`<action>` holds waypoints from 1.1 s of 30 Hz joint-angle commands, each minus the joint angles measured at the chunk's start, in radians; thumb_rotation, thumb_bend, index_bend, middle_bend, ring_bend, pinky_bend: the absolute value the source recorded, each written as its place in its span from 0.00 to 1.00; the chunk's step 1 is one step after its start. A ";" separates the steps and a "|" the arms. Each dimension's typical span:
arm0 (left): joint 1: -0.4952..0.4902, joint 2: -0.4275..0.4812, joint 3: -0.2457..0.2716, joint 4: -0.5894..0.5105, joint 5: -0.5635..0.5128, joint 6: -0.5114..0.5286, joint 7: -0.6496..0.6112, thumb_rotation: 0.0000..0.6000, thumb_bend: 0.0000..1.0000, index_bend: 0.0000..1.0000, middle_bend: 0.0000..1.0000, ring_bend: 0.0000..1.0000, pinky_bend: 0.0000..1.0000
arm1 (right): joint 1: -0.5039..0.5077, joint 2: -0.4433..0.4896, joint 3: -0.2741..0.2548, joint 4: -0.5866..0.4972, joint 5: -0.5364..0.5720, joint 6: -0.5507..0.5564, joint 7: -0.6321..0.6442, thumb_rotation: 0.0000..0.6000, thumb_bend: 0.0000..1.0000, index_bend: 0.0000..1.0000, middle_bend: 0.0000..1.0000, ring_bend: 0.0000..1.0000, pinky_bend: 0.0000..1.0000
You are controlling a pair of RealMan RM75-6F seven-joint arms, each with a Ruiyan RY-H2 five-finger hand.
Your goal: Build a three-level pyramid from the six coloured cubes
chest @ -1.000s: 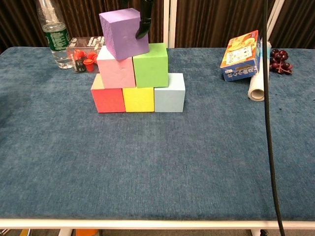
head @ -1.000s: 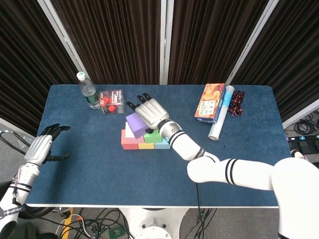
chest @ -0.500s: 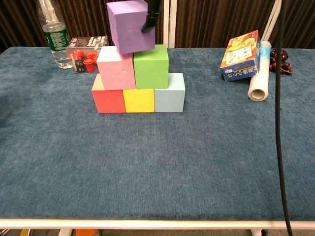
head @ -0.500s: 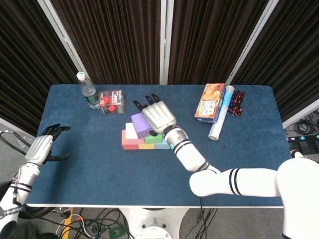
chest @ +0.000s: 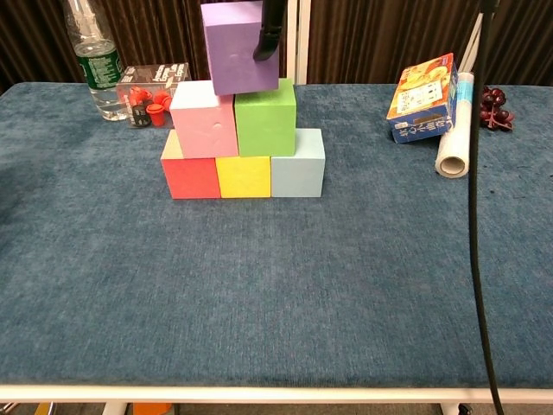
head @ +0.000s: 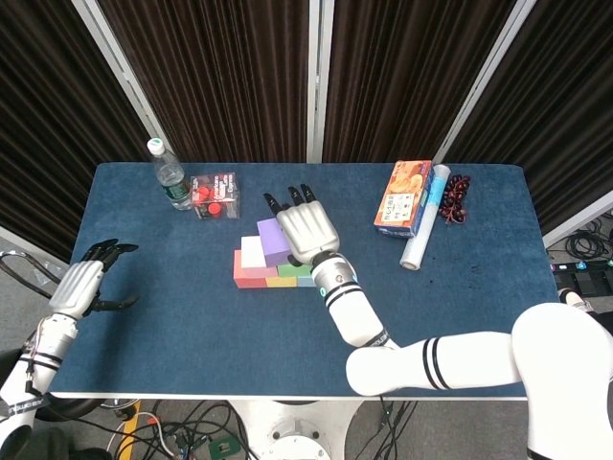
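- The table (chest: 363, 285), covered in blue cloth, carries everything; the pyramid stands toward its far edge, left of the middle.
- The right hand (head: 306, 228) reaches over the pyramid from the near side. A dark fingertip (chest: 268, 35) presses the purple cube's front face, so the hand seems to clamp that cube, though the far side of the grip is hidden.
- The left hand (head: 79, 286) hangs off the table's left edge, well apart from the pyramid, with its fingers loosely curled and nothing in them.
- The purple cube (chest: 239, 47) sits at the top of the pyramid, over the seam between the two middle cubes, apparently resting on them or just above them; I cannot tell which.
- The pink cube (chest: 203, 121) and green cube (chest: 264, 117) form the middle level, touching side by side.
- The red cube (chest: 191, 177), yellow cube (chest: 244, 175) and light blue cube (chest: 297, 164) form the bottom row.
- Handling, as a judgement: the cubes look like light, matte foam, slightly yielding and not slippery or fragile. Opposite flat faces are the best hold, with a gentle squeeze. Being so light, the pyramid could shift at a nudge, so any release should be straight and slow.
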 commanded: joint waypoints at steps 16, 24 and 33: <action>-0.002 -0.011 0.008 0.033 0.017 -0.003 -0.039 1.00 0.17 0.18 0.17 0.05 0.07 | 0.010 -0.114 0.083 0.039 0.078 0.129 -0.127 1.00 0.15 0.00 0.42 0.05 0.00; -0.003 -0.017 0.011 0.048 0.023 -0.002 -0.055 1.00 0.17 0.18 0.17 0.05 0.07 | 0.000 -0.138 0.110 0.052 0.083 0.135 -0.160 1.00 0.15 0.00 0.42 0.05 0.00; -0.003 -0.020 0.012 0.056 0.024 -0.002 -0.066 1.00 0.17 0.18 0.17 0.05 0.07 | -0.017 -0.152 0.135 0.062 0.074 0.135 -0.180 1.00 0.15 0.00 0.42 0.05 0.00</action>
